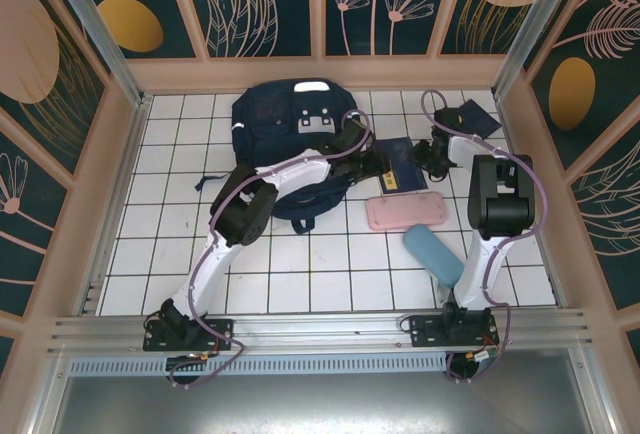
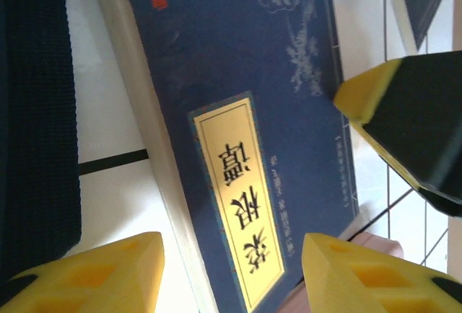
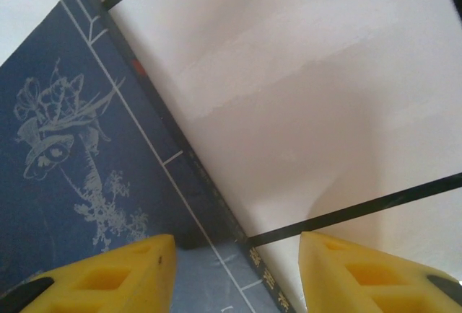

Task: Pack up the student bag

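As the student bag [image 1: 285, 119] lies flat on the white tiles [image 1: 330, 259], the left gripper [image 2: 231, 252] and right gripper [image 3: 237, 244] hover just right of it, jaws apart and empty over a navy booklet [image 2: 245, 111], likely to pack it.

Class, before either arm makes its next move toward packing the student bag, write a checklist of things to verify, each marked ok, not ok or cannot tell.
1. Left pincer open above the navy booklet: ok.
2. Right pincer open at the same booklet's edge: ok.
3. Pincers clear of each other: not ok, both crowd one booklet.
4. Student bag mouth open to receive: cannot tell.
5. Booklet free of the pink case: cannot tell.
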### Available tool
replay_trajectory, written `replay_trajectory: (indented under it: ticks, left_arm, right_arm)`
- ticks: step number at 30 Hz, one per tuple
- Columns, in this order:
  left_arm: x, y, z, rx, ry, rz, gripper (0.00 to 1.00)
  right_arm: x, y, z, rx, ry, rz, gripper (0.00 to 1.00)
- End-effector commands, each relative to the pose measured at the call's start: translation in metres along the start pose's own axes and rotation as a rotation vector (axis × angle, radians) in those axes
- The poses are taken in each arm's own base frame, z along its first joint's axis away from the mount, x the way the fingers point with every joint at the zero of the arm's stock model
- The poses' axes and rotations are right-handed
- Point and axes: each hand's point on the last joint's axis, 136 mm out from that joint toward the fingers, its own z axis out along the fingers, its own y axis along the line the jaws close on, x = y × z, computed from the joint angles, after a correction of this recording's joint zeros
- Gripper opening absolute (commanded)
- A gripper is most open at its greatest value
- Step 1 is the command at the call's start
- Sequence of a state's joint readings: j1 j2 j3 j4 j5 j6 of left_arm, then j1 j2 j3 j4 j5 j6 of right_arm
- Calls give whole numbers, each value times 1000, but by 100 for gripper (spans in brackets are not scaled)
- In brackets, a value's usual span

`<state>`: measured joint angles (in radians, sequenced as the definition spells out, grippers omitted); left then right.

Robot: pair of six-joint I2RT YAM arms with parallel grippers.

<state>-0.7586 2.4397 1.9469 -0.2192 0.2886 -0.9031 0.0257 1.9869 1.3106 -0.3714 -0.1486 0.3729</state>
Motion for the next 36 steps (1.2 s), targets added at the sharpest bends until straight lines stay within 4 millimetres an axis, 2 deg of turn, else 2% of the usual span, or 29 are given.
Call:
replay_trajectory:
  ticks: [1, 4, 10, 17, 21, 24, 31, 36]
  left_arm:
    - [1, 4, 6, -28, 21, -36, 51]
    - [1, 14, 11, -72, 20, -43, 50]
    - [6, 12, 21, -42, 57, -60, 45]
    - [0, -16, 15, 57, 59, -16, 36]
    - [-5, -40, 0, 138, 46, 22, 30]
    - [-8, -49, -6, 162, 37, 42, 27]
    - [-6, -39, -1, 130, 42, 24, 24]
    - [-14, -38, -12, 90, 1, 46, 23]
  right_arm:
    - [19, -1, 8, -24, 74, -9, 47]
    - [25, -2, 8, -33, 89, -5, 45]
    - [38, 4, 8, -85, 120, -1, 43]
    - [48, 4, 9, -109, 138, 11, 42]
    - [51, 2, 9, -106, 140, 14, 41]
    - [50, 4, 9, -112, 139, 14, 41]
    - [50, 3, 8, -113, 136, 17, 40]
    - [47, 0, 6, -92, 120, 16, 40]
